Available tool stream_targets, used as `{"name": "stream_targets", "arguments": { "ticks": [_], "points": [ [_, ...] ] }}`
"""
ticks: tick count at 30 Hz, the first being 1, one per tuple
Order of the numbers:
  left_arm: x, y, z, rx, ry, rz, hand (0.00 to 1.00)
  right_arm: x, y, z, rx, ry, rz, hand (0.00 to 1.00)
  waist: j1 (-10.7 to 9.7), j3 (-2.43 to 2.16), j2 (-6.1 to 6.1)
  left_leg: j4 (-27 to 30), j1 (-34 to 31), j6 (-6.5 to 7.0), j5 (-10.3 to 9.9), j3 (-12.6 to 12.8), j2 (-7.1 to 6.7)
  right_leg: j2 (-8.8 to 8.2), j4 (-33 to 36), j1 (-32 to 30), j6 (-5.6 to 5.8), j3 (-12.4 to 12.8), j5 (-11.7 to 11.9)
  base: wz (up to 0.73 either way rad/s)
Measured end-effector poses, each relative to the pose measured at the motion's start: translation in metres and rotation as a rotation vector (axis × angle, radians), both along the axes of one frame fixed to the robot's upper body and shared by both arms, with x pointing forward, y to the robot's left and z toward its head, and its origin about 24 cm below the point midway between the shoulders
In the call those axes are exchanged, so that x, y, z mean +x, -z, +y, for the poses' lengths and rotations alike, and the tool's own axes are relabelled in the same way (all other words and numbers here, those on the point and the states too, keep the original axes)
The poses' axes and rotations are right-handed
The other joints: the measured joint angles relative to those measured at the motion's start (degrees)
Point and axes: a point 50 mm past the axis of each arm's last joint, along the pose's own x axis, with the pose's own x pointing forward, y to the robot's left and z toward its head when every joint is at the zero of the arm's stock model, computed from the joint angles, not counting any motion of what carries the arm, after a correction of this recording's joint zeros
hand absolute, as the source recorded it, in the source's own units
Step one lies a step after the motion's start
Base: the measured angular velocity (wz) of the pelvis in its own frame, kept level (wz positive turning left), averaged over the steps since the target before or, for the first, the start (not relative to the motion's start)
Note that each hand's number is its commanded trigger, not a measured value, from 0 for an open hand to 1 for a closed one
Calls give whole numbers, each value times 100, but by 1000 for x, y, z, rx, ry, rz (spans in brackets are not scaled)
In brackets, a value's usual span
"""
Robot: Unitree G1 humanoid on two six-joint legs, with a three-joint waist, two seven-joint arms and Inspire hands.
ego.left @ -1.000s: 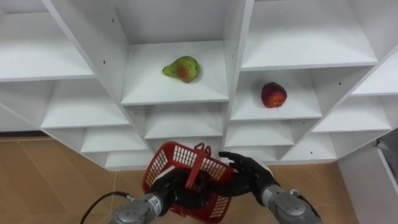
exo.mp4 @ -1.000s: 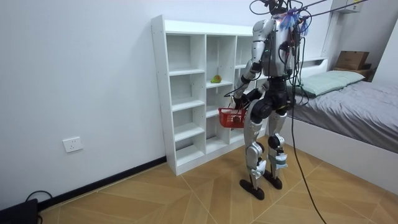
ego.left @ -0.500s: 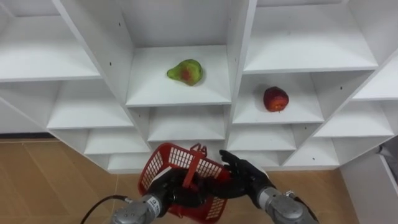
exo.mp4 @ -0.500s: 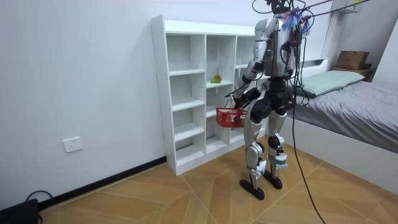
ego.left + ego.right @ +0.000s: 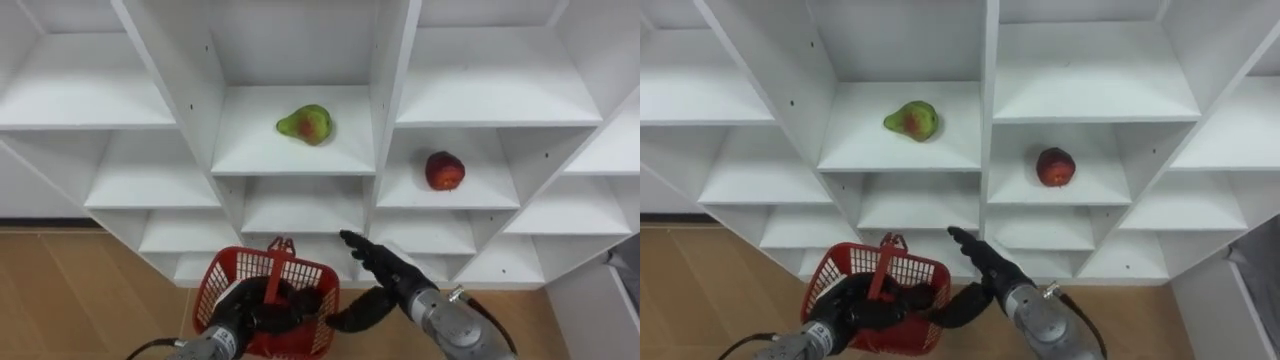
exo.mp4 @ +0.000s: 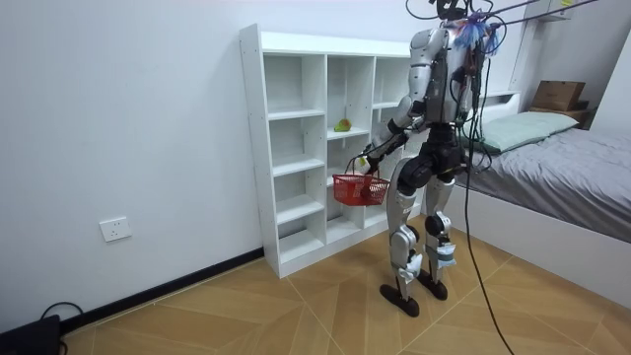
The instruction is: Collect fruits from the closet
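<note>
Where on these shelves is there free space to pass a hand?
Bare: the left column's shelves, the shelf above the red fruit, and either side of the pear. Crowded: below, around the red basket and the right hand.

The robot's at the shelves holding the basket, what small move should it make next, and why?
Probably lift the open right hand toward the pear. It lies on a shelf up and to the left of that hand, untouched, while the apple sits lower and right. The left hand holds the basket by its handle.
</note>
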Motion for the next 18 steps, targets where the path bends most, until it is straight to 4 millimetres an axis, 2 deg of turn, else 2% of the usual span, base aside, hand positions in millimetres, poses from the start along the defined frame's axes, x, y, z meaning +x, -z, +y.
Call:
{"name": "stream_targets", "arguments": {
  "ticks": [3,6,9,18],
  "points": [
    [0,0,0,8,-14,-9,100,2,-8,7,21,-31,-34,0,90,-5,-74,-51,114,-1,0,-5,-8,12,-70,122,0,17,-2,0],
    [-1,0,1,7,-19,-15,100,3,-17,11,41,-39,-70,0,139,20,-133,-76,131,-1,0,-23,-17,25,-84,151,2,1,-1,2],
    [-2,1,0,3,-20,-13,100,7,-27,15,61,-48,-115,0,144,25,-150,-101,126,1,1,-41,-37,14,-88,141,14,-8,-9,3],
    [-4,3,-4,2,-36,-8,100,11,-37,15,72,-45,-168,0,141,24,-168,-198,209,11,13,-32,-62,-8,-87,178,37,-11,-22,0]
  ]
}}
